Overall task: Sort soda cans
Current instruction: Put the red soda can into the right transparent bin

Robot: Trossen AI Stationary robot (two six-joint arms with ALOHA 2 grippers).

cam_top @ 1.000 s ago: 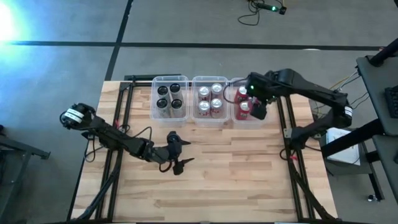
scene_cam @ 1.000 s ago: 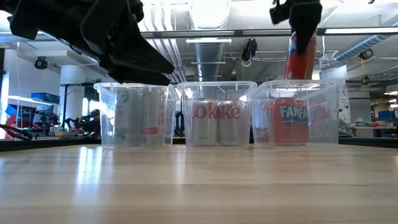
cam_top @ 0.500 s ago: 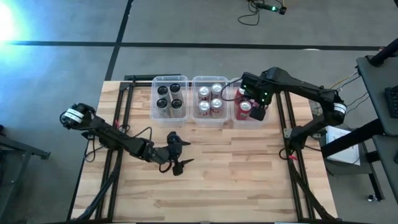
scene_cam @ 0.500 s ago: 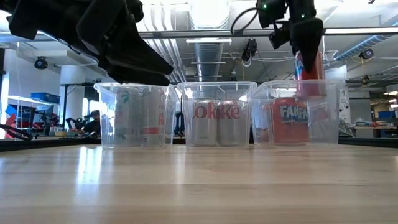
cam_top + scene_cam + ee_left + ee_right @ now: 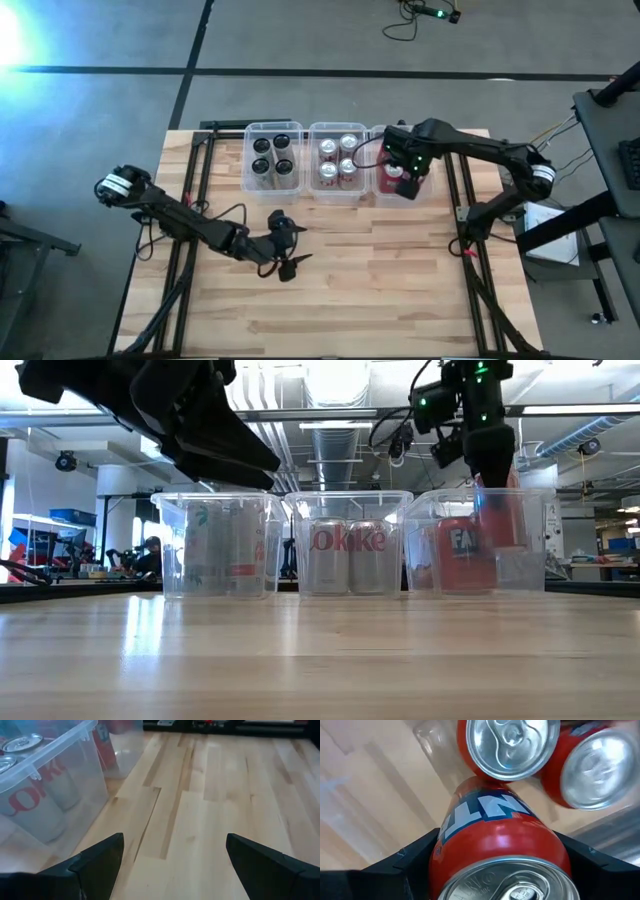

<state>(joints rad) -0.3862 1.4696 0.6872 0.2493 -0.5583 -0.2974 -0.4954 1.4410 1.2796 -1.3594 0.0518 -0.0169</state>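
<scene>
Holding red can (image 5: 502, 845): right gripper (image 5: 408, 176) clamped on it, inside right-hand bin (image 5: 535, 500).
Left gripper (image 5: 283, 252) spread wide over table (image 5: 380, 290), w/ nothing between fingers.

Three bins stand in a row at the table's (image 5: 400, 280) far edge. Left of the middle bin (image 5: 337, 164) is the left bin (image 5: 273, 159), right of it the right bin (image 5: 398, 192); each holds soda cans (image 5: 339, 158). The right gripper (image 5: 404, 184) sits in the right bin, the left gripper (image 5: 285, 250) nearer, in front of the left bin.
</scene>
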